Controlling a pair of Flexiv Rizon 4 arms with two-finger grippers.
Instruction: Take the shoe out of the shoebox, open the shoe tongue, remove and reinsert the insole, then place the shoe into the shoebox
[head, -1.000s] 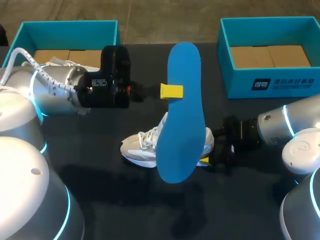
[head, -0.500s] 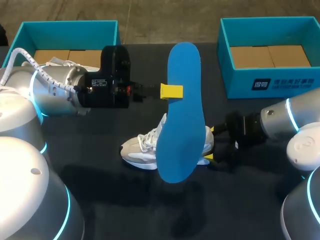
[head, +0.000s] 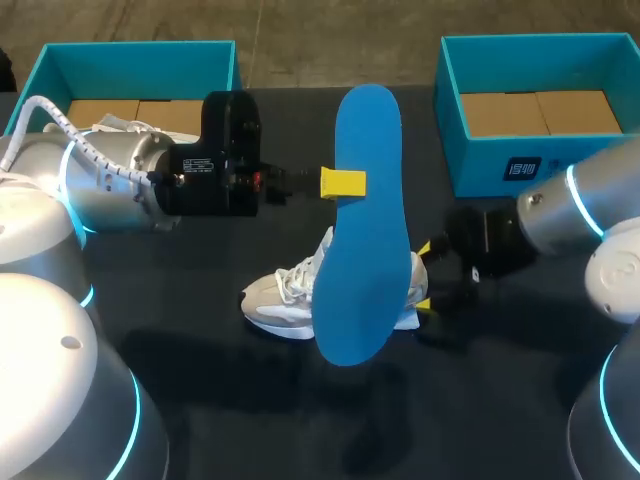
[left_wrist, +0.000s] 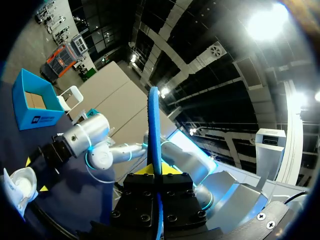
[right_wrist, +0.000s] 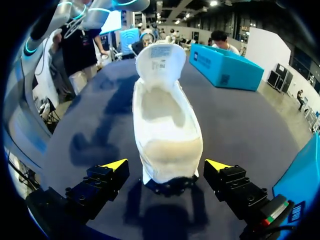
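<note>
Left jaws clenched on the long blue foam insole (head: 365, 230), which is held in the air over the white lace-up sneaker (head: 285, 295). Sneaker sits upright on the dark surface (head: 250, 400), outside the left teal cardboard shoebox (head: 140, 55) and the right teal cardboard shoebox (head: 600, 165). Right jaws released, spread either side of the sneaker heel, apart from it. Tongue tipped forward, opening exposed.

Lighting overhead and even. The dark table (head: 250, 400) shows soft shadows beneath the insole (head: 365, 230) and beside the shoe (right_wrist: 165, 125). Strong glare from above in the left wrist view.
</note>
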